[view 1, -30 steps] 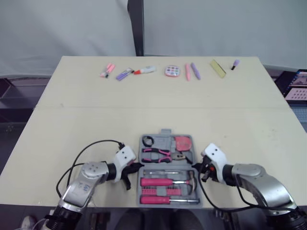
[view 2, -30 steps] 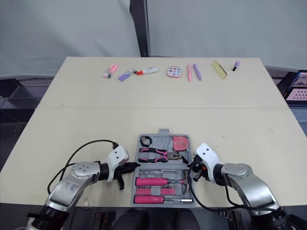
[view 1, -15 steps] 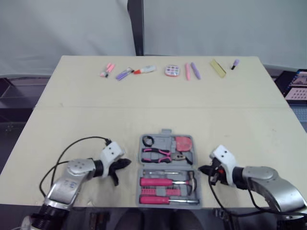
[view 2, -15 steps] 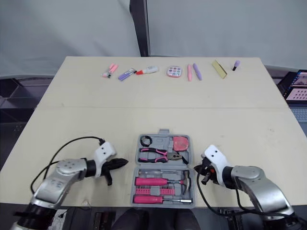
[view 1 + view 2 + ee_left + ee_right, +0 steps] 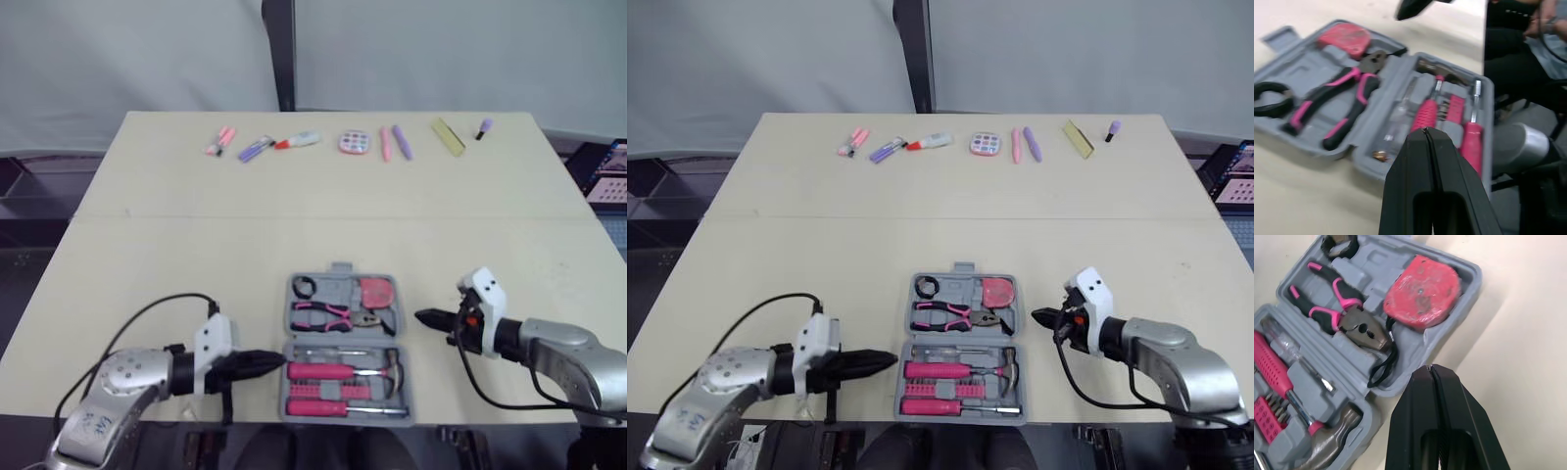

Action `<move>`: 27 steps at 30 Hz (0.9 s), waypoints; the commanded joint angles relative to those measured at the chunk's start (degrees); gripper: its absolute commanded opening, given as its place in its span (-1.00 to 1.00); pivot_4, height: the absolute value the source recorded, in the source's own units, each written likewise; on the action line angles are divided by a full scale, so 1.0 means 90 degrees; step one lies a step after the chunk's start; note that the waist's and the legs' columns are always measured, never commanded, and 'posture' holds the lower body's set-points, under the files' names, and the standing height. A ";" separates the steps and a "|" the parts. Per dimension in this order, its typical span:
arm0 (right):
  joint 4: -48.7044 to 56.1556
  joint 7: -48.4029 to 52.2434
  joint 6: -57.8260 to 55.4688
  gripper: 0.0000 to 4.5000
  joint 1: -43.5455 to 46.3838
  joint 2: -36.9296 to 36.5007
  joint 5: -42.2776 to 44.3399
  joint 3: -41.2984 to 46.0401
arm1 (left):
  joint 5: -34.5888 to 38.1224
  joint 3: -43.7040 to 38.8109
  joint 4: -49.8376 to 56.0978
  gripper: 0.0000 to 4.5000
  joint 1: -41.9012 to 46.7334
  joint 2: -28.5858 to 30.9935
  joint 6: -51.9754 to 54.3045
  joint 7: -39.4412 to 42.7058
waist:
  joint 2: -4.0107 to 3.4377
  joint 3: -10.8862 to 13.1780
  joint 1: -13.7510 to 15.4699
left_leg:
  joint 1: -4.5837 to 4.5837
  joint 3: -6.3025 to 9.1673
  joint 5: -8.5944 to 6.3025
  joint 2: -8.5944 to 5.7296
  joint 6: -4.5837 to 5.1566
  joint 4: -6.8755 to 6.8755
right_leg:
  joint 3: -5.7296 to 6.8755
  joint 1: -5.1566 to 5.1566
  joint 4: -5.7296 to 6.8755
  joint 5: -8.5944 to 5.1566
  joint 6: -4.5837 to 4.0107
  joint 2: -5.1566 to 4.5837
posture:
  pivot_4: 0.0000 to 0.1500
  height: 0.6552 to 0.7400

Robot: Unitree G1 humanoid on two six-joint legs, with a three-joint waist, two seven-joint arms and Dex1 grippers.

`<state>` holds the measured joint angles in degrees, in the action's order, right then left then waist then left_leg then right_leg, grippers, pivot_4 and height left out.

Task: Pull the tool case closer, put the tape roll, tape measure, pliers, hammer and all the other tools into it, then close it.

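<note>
Grey tool case lay open on tabletop; left gripper at its 9 o'clock, right gripper at 3 o'clock, both jaws closed, empty

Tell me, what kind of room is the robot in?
Probably a robot test room or lab: a plain table with a grey backdrop behind it, an open tool case, and small pens lined up along the far edge.

Silver arms, white wrist blocks, looping black cables, black hands.
</note>
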<state>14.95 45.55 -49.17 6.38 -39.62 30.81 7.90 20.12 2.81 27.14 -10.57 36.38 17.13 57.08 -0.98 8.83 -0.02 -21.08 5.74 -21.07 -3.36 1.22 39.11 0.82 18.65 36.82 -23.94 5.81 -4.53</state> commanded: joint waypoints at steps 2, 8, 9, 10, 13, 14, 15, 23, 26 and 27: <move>-0.0294 0.0128 -0.0274 -0.75 0.0423 0.0100 0.0496 0.0217 | -0.0398 0.0459 -0.0231 -1.00 -0.0252 -0.0074 -0.0950 0.0108 | -0.0014 0.0008 0.0002 | 0.0000 -0.0001 0.0000 0.0000 0.0000 0.0000 | 0.0000 0.0000 0.0001 0.0000 0.0000 0.0000 | 1.00 0.37; -0.0783 0.0200 -0.0729 0.48 0.0802 0.0121 0.0882 0.0205 | -0.0524 0.0918 -0.0853 -1.00 -0.0225 -0.0168 -0.1637 0.0338 | -0.0017 0.0010 0.0024 | -0.0003 0.0001 0.0001 -0.0003 0.0002 0.0003 | 0.0001 0.0001 0.0004 0.0000 0.0000 -0.0003 | 1.00 0.37; -0.0869 0.0209 -0.0791 0.70 0.0846 0.0126 0.0919 0.0185 | -0.0560 0.0966 -0.0914 -1.00 -0.0196 -0.0180 -0.1714 0.0338 | -0.0017 0.0010 0.0023 | -0.0003 0.0002 0.0001 -0.0003 0.0002 0.0003 | 0.0002 0.0001 0.0004 0.0000 0.0000 -0.0003 | 1.00 0.37; -0.0947 0.0211 -0.0818 0.91 0.0885 0.0129 0.0930 0.0155 | -0.0584 0.1005 -0.0952 -1.00 -0.0169 -0.0191 -0.1758 0.0334 | -0.0017 0.0010 0.0023 | -0.0003 0.0002 0.0001 -0.0002 0.0002 0.0003 | 0.0002 0.0001 0.0004 0.0000 0.0000 -0.0003 | 1.00 0.37; -0.1159 0.0174 -0.0873 0.97 0.1009 0.0183 0.0946 0.0109 | -0.0681 0.1147 -0.1062 -1.00 -0.0082 -0.0208 -0.1900 0.0312 | -0.0018 0.0011 0.0005 | -0.0003 0.0001 0.0001 -0.0001 0.0002 0.0002 | 0.0002 0.0001 0.0004 0.0000 0.0000 -0.0002 | 1.00 0.37; -0.1257 0.0114 -0.0880 0.97 0.1070 0.0245 0.0940 0.0118 | -0.0703 0.1184 -0.1091 -1.00 -0.0061 -0.0213 -0.1928 0.0300 | -0.0018 0.0011 0.0002 | -0.0003 0.0001 0.0001 -0.0001 0.0002 0.0002 | 0.0003 0.0001 0.0005 0.0000 0.0000 -0.0002 | 1.00 0.37; -0.1382 0.0056 -0.0884 0.97 0.1139 0.0316 0.0925 0.0126 | -0.0725 0.1216 -0.1110 -1.00 -0.0047 -0.0222 -0.1945 0.0282 | -0.0018 0.0011 -0.0004 | -0.0003 0.0001 0.0001 -0.0001 0.0002 0.0002 | 0.0004 0.0002 0.0005 0.0000 0.0000 -0.0002 | 1.00 0.37; -0.2522 -0.0183 -0.0727 0.97 0.1768 0.0859 0.0660 0.0103 | -0.0769 0.1357 -0.1218 -1.00 -0.0018 -0.0371 -0.1966 0.0116 | -0.0019 0.0011 -0.0013 | -0.0001 -0.0001 0.0001 0.0000 0.0002 0.0002 | 0.0004 0.0004 0.0014 0.0000 0.0000 -0.0001 | 1.00 0.37; -0.2764 -0.0175 -0.0627 0.97 0.1896 0.0968 0.0562 0.0058 | -0.0828 0.1378 -0.1449 -1.00 0.0011 -0.0527 -0.2124 0.0010 | -0.0020 0.0011 -0.0003 | -0.0002 0.0000 0.0001 0.0000 0.0002 0.0002 | 0.0005 0.0007 0.0017 0.0000 0.0000 -0.0001 | 1.00 0.37; -0.2805 -0.0158 -0.0620 0.97 0.1921 0.0999 0.0548 0.0049 | -0.0853 0.1395 -0.1532 -1.00 0.0022 -0.0566 -0.2176 -0.0004 | -0.0020 0.0010 -0.0001 | -0.0003 0.0005 0.0001 0.0000 0.0002 0.0002 | 0.0006 0.0008 0.0020 0.0000 0.0000 -0.0001 | 1.00 0.37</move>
<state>-10.51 43.98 -55.75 23.22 -30.65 35.52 7.65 12.94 14.72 13.72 -10.20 31.70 -1.03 57.40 -1.16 8.93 -0.03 -21.09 5.78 -21.06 -3.38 1.23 39.13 0.88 18.72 37.04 -23.94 5.81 -4.55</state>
